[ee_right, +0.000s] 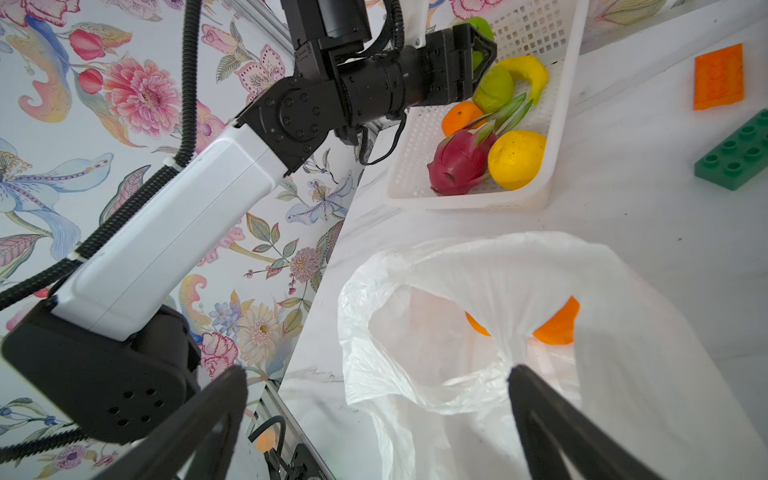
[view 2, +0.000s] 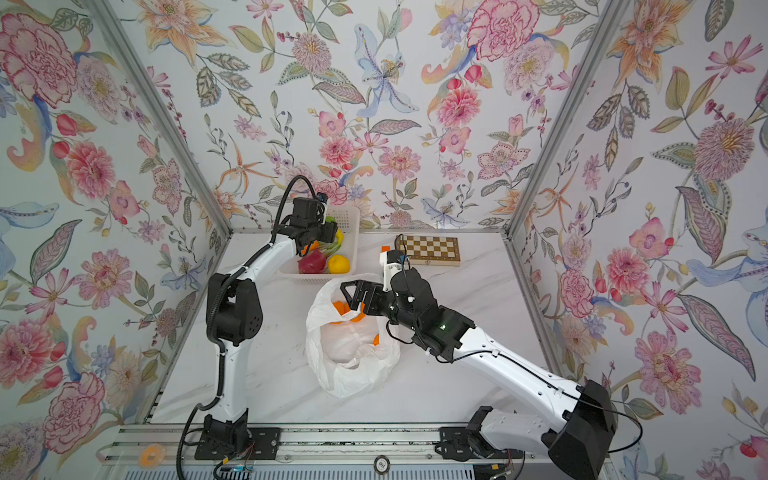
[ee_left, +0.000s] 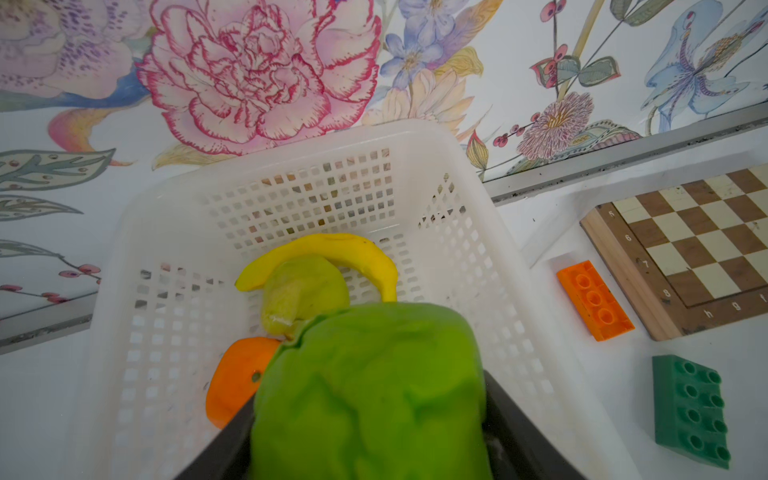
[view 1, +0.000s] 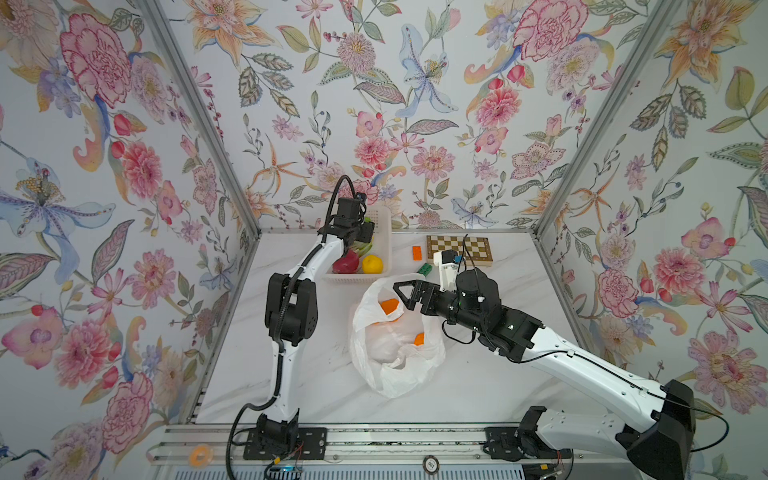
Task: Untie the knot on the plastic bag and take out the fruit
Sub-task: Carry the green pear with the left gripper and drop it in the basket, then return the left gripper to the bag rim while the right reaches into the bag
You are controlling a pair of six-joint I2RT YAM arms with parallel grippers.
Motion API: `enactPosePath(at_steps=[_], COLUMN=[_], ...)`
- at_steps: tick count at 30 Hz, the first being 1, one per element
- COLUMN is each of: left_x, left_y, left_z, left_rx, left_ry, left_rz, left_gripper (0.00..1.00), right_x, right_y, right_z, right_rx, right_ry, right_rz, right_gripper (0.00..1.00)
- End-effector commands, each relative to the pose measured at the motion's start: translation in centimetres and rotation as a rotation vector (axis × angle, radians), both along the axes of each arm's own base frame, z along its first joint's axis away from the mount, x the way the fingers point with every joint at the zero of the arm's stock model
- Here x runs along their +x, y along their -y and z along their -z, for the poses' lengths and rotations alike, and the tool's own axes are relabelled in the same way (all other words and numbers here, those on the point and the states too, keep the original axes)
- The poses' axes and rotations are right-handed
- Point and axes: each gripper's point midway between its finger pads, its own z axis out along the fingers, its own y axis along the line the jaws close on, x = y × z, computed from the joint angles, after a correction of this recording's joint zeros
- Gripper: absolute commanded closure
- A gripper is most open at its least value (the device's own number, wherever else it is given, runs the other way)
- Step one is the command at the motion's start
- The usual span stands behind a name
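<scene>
We get bright, even light and soft shadows; edges bow outward; the close green fruit (ee_left: 370, 395) is blurred.

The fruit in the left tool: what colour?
The fruit is bright green; left wrist view shows it best.

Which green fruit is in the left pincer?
The bright green fruit, gripped in the left pincer above the basket; the pale green fruit lies inside, against the banana.

We see the left gripper (ee_left: 370, 453) clasping a green fruit (ee_left: 370, 386) over the white basket (ee_left: 266, 153); within lie a banana (ee_left: 332, 249), a paler green fruit (ee_left: 303, 291), an orange (ee_left: 237, 382); alongside, an orange brick (ee_left: 595, 300), a green brick (ee_left: 690, 411), a chessboard (ee_left: 698, 249).
</scene>
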Motion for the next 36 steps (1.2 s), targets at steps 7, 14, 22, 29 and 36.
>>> enactPosePath(at_steps=[7,14,22,29,36], left_x=[4.1,6.5,8.0,8.2,6.6], left_y=[2.4,3.9,4.6,4.6,2.7], left_z=[4.4,6.3,8.8,7.3,2.8], left_rx=[-0.113,-0.306,-0.511,-0.543,-0.5], left_ry=[-0.054,0.005,0.008,0.02,0.046], left_rz=[0.025,-0.006,-0.078,-0.059,-0.079], left_gripper=[0.75,0.73,0.61,0.31,0.09], right_x=[-0.2,-0.7,-1.2,-1.7,-2.1], right_y=[-0.1,-0.3,-0.2,-0.2,-0.3], right_z=[-1.1,-1.4,-2.3,-2.6,-2.9], right_rx=[0.022,0.005,0.0,0.001,0.006], right_ry=[0.013,0.02,0.041,0.053,0.063], right_rz=[0.016,0.014,0.018,0.022,0.016], right_gripper=[0.01,0.01,0.01,0.01,0.01])
